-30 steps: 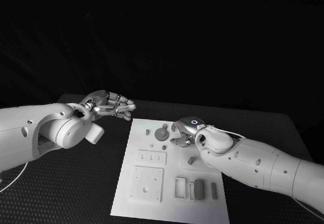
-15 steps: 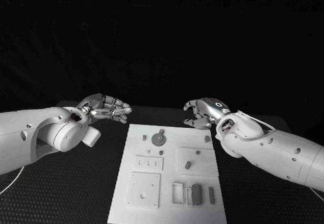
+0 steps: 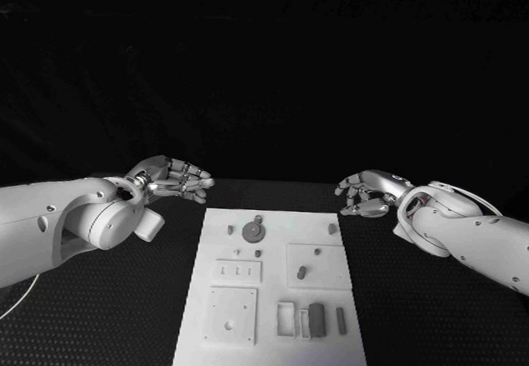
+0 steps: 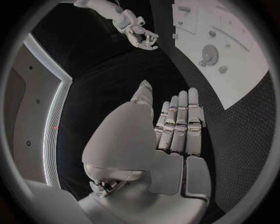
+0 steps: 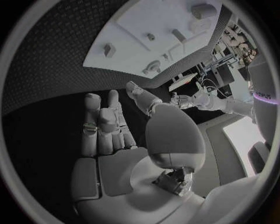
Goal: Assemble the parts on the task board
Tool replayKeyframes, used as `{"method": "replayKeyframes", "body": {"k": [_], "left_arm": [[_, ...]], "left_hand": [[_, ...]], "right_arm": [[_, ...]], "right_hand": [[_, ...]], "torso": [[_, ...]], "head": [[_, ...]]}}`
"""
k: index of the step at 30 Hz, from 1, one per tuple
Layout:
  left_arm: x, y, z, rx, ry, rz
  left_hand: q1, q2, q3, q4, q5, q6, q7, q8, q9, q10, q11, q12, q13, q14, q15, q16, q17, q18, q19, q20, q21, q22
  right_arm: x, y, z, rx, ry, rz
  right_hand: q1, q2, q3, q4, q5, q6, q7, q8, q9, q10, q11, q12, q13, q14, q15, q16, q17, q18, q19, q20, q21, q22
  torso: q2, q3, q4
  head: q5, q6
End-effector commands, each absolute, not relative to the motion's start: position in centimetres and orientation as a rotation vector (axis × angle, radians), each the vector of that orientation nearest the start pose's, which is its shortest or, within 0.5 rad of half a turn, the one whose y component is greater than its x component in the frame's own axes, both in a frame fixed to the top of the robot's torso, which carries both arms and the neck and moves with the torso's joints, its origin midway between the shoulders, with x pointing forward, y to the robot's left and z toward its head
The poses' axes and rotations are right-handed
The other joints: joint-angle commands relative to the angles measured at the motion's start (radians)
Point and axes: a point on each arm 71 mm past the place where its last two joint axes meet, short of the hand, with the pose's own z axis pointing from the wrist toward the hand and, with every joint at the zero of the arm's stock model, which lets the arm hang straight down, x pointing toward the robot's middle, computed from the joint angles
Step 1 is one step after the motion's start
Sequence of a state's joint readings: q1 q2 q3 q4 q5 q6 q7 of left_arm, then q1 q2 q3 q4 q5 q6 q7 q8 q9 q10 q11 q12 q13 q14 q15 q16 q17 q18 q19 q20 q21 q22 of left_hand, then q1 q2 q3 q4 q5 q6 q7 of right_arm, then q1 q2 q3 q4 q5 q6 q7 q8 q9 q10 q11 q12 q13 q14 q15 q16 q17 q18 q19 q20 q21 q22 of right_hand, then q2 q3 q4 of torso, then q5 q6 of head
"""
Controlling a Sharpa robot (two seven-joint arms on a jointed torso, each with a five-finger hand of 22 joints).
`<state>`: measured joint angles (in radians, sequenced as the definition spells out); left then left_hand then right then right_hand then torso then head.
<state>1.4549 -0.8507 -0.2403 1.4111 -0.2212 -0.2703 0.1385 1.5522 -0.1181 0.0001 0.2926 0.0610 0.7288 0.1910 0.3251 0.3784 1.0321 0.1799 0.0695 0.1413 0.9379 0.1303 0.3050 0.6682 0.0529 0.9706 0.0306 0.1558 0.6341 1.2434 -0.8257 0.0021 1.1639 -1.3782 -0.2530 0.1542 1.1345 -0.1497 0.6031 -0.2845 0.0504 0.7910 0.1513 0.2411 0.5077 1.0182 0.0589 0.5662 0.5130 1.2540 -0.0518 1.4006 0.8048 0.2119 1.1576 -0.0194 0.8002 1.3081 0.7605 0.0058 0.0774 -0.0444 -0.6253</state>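
Task board (image 3: 267, 350) first: it lies flat in the middle of the black worktop (image 3: 448, 328), between my two arms, with the small parts on it. None of them is held yet.

My left robot hand (image 3: 175, 177) hovers just off the board's far left corner. It holds nothing and its fingers are a little curled. In the left wrist view they lie straight, side by side. My right robot hand (image 3: 372, 192) hovers off the far right corner, also with nothing in it, fingers loosely bent and apart.

I think the step now is to pick one part and go down to it. To do that well, I would bring one robot hand over the board slowly, keep the fingers apart, and come straight down.

The round gear part (image 3: 253, 231) sits near the far end and looks easiest for the left side. The dark block (image 3: 318, 316) stands in the near row. The small peg (image 3: 333, 227) is near the right side; I cannot tell if it stands in a hole or lies loose, so I would pinch it softly.
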Motion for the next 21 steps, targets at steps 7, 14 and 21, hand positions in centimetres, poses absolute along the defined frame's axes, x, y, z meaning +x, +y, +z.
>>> {"method": "replayKeyframes", "body": {"k": [7,14,21], "left_arm": [[52.6,24.8,-14.1,-0.83,1.658,-1.206],[52.7,24.9,-14.2,-0.83,1.657,-1.204],[52.7,24.8,-14.2,-0.829,1.659,-1.205]], "left_hand": [[-0.003,0.0,0.006,-0.002,-0.004,-0.001,0.033,-0.007,-0.002,-0.006,0.0,-0.001,0.001,-0.003,0.0,-0.004,0.002,0.018,-0.002,-0.001,-0.003,0.001],[-0.002,0.0,0.006,-0.001,-0.004,-0.001,0.034,-0.007,-0.002,-0.006,0.0,-0.001,0.001,-0.003,0.0,-0.004,0.002,0.017,-0.002,-0.001,-0.003,0.001],[-0.002,0.0,0.006,-0.001,-0.004,-0.001,0.034,-0.007,-0.002,-0.007,0.0,-0.001,0.001,-0.003,0.0,-0.004,0.003,0.017,-0.002,-0.001,-0.004,0.001]], "right_arm": [[54.4,-30.8,-18.9,-0.189,1.706,0.544],[54.6,-30.6,-20.8,-0.19,1.72,0.522],[54.8,-30.1,-22.2,-0.183,1.733,0.525]], "right_hand": [[0.005,-0.021,-0.015,0.001,-0.002,0.018,0.023,0.02,0.003,0.053,0.01,-0.126,-0.097,-0.002,0.01,-0.014,-0.002,0.05,0.002,0.009,-0.018,0.009],[0.007,-0.02,-0.019,0.001,-0.002,0.012,0.021,0.018,0.0,0.069,0.01,-0.149,-0.114,0.001,0.01,-0.015,0.0,0.05,0.007,0.009,-0.021,0.009],[0.005,-0.019,-0.021,0.002,-0.002,-0.001,0.019,0.013,-0.004,0.081,0.008,-0.157,-0.12,0.003,0.008,-0.015,0.0,0.05,0.011,0.008,-0.023,0.008]], "torso": [[0.001,0.0021,-0.0031],[0.0,-0.0008,-0.001],[0.0,-0.0027,0.0033]], "head": [[-0.015,0.002],[-0.021,-0.002],[-0.022,-0.008]]}}
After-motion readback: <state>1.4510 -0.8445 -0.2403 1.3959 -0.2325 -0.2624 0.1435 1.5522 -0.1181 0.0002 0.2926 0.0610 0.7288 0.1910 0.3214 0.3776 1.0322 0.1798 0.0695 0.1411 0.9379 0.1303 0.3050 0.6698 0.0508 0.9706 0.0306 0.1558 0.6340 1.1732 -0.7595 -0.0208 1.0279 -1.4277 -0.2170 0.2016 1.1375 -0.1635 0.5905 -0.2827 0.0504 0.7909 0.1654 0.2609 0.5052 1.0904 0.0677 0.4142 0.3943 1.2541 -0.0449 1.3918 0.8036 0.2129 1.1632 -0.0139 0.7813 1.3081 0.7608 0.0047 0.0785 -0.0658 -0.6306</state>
